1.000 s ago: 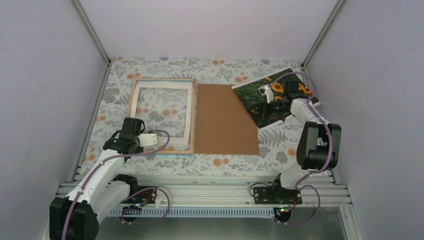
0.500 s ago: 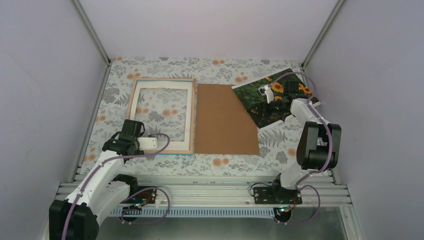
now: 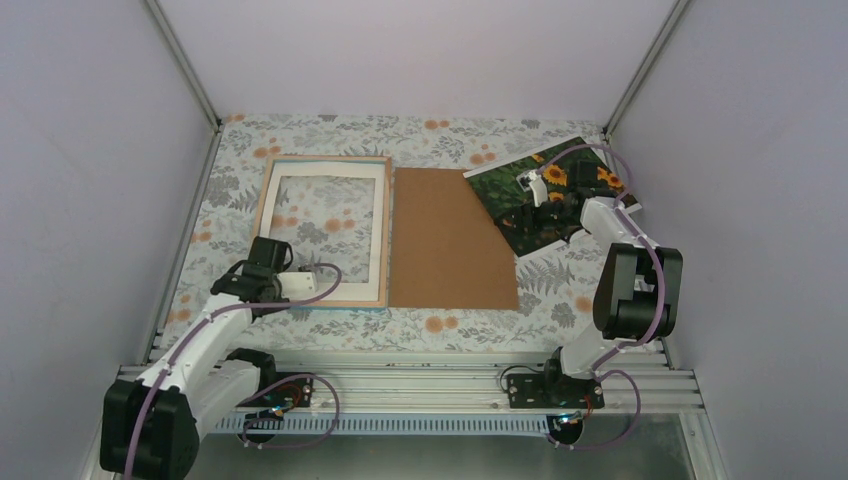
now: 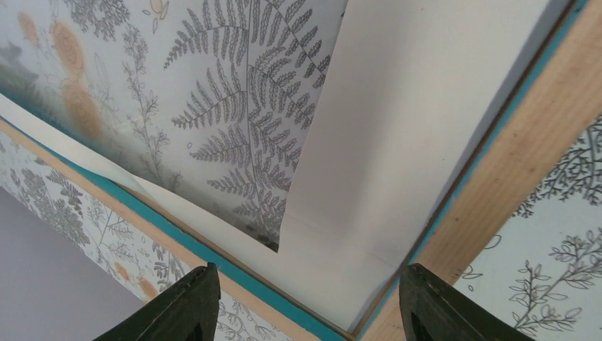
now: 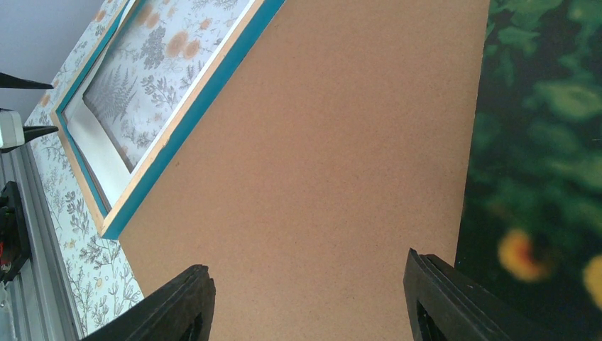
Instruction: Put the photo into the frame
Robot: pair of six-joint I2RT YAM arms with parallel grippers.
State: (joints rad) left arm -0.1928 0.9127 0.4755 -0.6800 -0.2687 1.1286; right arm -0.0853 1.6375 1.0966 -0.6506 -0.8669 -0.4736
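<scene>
The frame (image 3: 262, 215) lies flat at the left, back side up, with wood-coloured edges and a teal inner rim. A white mat (image 3: 378, 235) with a window lies inside it. The sunflower photo (image 3: 500, 195) lies tilted at the back right, one corner over the brown board (image 3: 445, 240). My left gripper (image 3: 318, 284) is open and empty just above the frame's near edge; its wrist view shows a frame corner (image 4: 525, 142) and the mat (image 4: 397, 142) between the jaws (image 4: 309, 268). My right gripper (image 3: 532, 198) is open and empty over the photo (image 5: 539, 142), above the board's edge (image 5: 307, 261).
The brown backing board (image 5: 319, 142) lies flat between the frame (image 5: 184, 121) and the photo. A floral cloth (image 3: 440, 325) covers the table. Grey walls close in on the left, back and right. An aluminium rail (image 3: 420, 385) runs along the near edge.
My left gripper has moved a little toward the frame's near edge and lower. The right arm, photo, board and frame have not moved.
</scene>
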